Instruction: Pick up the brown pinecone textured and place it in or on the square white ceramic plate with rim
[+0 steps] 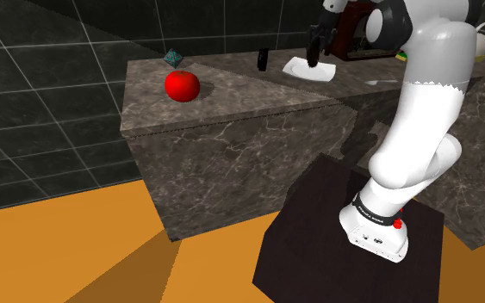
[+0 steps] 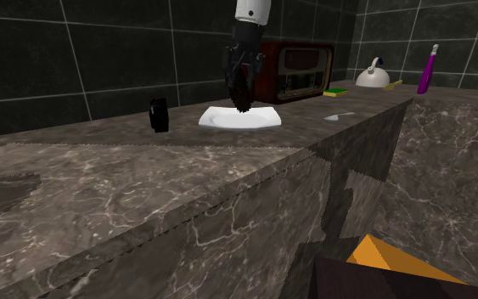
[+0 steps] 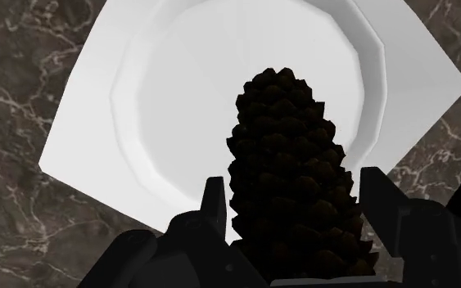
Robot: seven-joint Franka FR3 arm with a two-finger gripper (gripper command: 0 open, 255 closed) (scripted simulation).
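A dark brown, scaly pinecone [image 3: 290, 168] sits clasped between my two black fingers, pointing down at the square white plate [image 3: 163, 98] with a round well and raised rim. My gripper [image 3: 290, 209] is shut on the pinecone and hangs a little above the plate. In the second exterior view the gripper [image 2: 242, 95] holds the pinecone [image 2: 242, 89] just over the plate [image 2: 262, 121] on the dark marble counter. The shoulder view shows the gripper [image 1: 314, 58] over the plate [image 1: 322, 72] at the counter's far side.
A red apple [image 1: 182, 85] and a small teal object [image 1: 174, 57] lie at the counter's left in the shoulder view. A small black object [image 2: 159, 115] stands left of the plate. Behind it are a brown radio [image 2: 296, 72], a sponge [image 2: 337, 91], a white kettle [image 2: 375, 76] and a purple bottle [image 2: 429, 70].
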